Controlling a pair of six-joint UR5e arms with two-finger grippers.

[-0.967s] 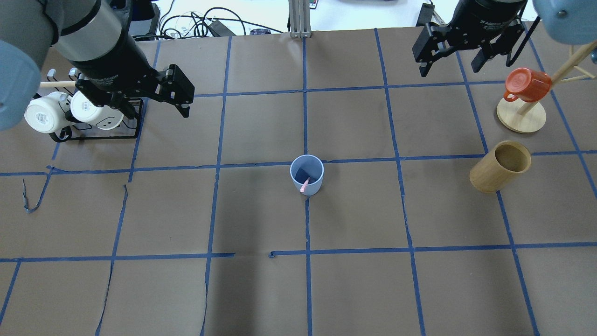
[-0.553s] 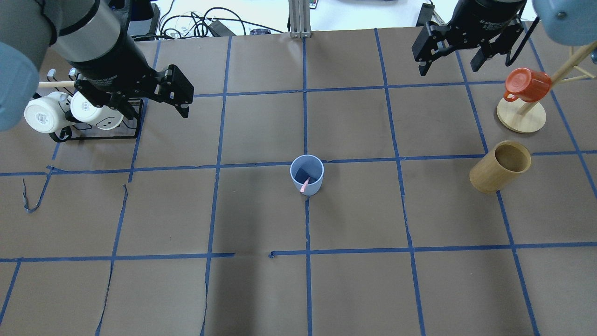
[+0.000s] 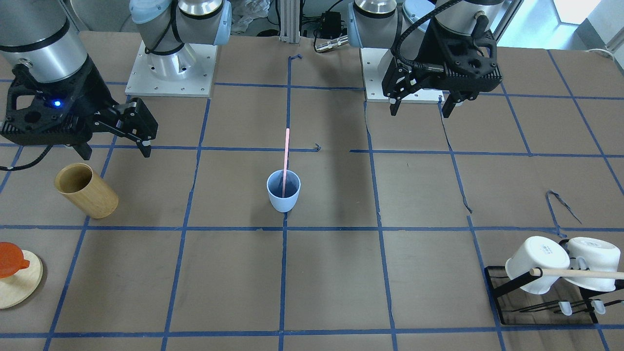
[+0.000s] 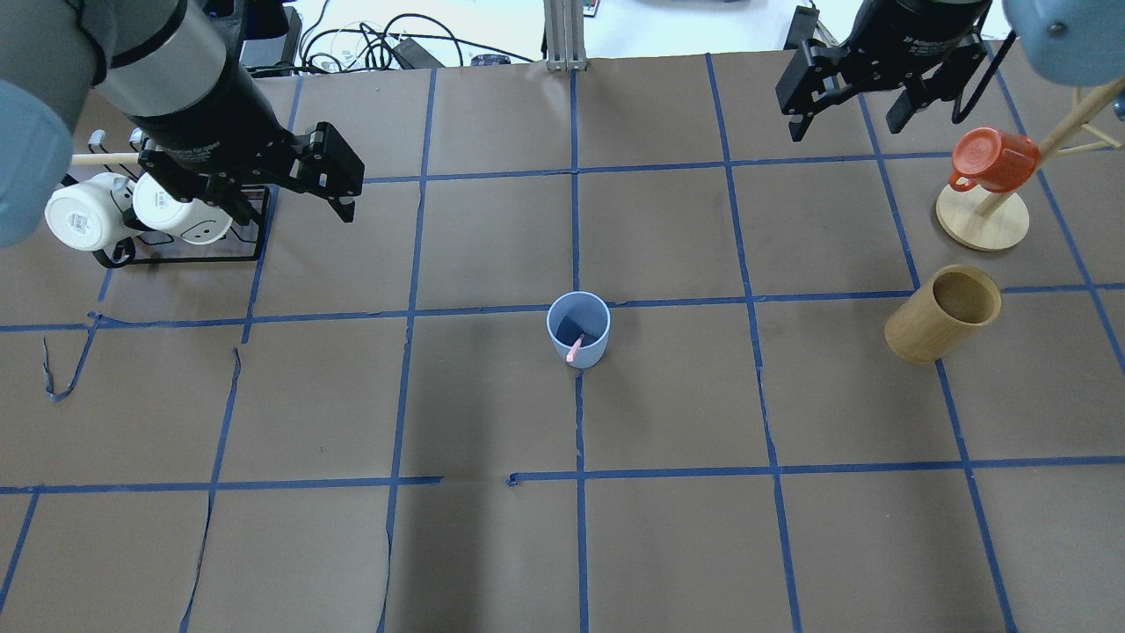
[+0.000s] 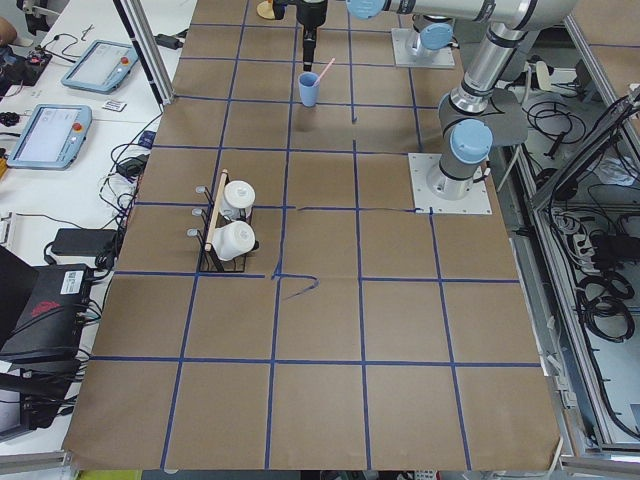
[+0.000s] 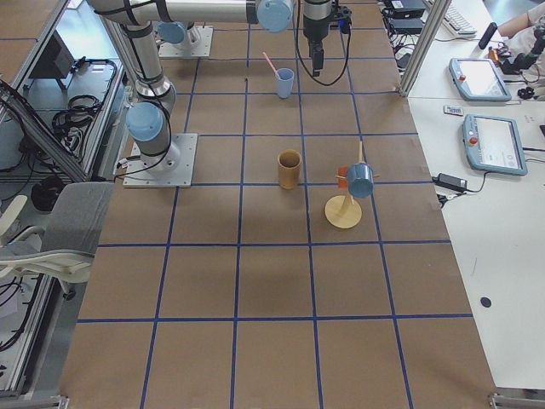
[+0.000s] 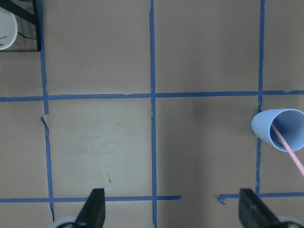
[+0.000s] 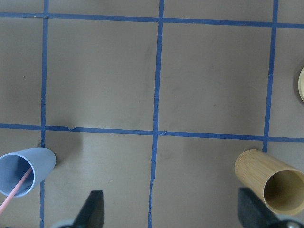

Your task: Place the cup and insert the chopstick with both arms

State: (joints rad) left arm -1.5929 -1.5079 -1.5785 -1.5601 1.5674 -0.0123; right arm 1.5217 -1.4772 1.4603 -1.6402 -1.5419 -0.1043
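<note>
Both grippers hang above the table (image 3: 341, 273) with their fingers spread wide and nothing between them. You'll find the left gripper (image 3: 418, 112) and the right gripper (image 3: 117, 153) well apart from the cup (image 3: 283, 192). Your light blue cup stands upright near the table's middle, just off a crossing of blue tape lines (image 3: 284, 253). The pink chopstick (image 3: 285, 156) stands inside it, leaning toward the robot's base. A bamboo cup (image 3: 87, 191) sits near the right gripper.

The brown-papered bench (image 4: 668, 545) is marked into squares by blue tape lines (image 4: 576, 220). A small light blue plastic cup (image 4: 578, 330) stands upright near its middle. To the right stand a tan bamboo cylinder cup (image 4: 942, 315) and, farther back, a round wooden stand base (image 4: 982, 220). A black wire rack (image 4: 189, 258) sits far left.
</note>
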